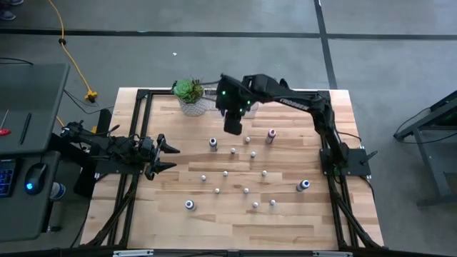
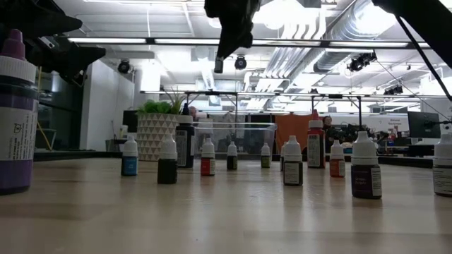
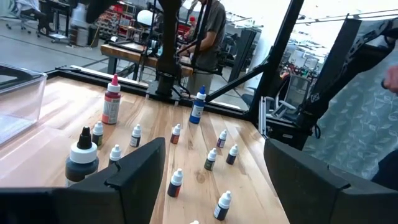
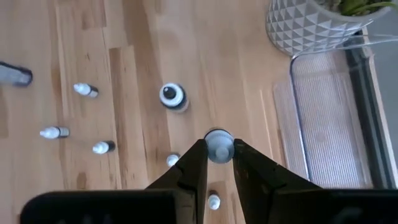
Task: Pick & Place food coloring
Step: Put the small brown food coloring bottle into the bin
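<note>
Right pincer point(image 4: 219, 163) is up in the air over the far part of the counter point(image 1: 285, 214), near the clear bin point(image 4: 323, 124) and the potted plant point(image 1: 189, 93), fingers narrowed on a small whitish bottle point(image 4: 218, 145) held between the tips, cap showing end-on in the right wrist view. From above, this pincer point(image 1: 233, 127) hangs just past the back row of bottles, well off the wood; in the low view it sits high near the ceiling lights. The rest of the food coloring point(image 1: 246, 190) stands upright, scattered across the middle of the counter, none touching: many tiny pale ones, plus bigger ones, a red-topped one point(image 1: 270, 135) near the far right, blue-topped ones at point(image 1: 303, 185), point(image 1: 189, 205) and point(image 1: 213, 143). Left pincer point(image 1: 168, 157) waits raised at the left edge of the counter, fingers spread wide, holding nothing. A person point(image 3: 208, 31) stands at a bench beyond the counter.
</note>
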{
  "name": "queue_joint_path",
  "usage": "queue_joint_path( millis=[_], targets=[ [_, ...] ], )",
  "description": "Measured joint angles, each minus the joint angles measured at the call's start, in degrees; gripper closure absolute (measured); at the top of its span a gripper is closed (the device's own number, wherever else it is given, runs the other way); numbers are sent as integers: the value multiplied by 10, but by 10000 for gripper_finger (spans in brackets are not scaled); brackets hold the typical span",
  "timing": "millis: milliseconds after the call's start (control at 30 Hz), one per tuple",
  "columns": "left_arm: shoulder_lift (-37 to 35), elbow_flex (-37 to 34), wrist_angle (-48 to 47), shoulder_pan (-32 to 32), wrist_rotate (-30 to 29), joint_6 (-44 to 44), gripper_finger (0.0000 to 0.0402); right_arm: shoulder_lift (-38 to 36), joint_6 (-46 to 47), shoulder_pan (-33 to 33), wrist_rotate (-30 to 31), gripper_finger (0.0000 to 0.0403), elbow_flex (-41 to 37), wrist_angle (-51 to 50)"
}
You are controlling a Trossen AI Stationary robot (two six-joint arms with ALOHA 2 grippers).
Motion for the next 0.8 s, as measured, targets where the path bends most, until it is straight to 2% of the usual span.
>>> queue_joint_path(
  millis=[100, 267, 400, 800],
  targets=[
    [0, 0, 0, 0, 0, 0, 130, 0, 3, -22, -7, 341, 0, 8],
    [0, 0, 0, 0, 0, 0, 130, 3, 42, -58, 15, 341, -2, 45],
    [0, 0, 0, 0, 0, 0, 130, 4, 93, -82, 41, 341, -41, 111],
    [0, 0, 0, 0, 0, 0, 130, 5, 320, -113, 110, 341, -250, 382]
  ],
)
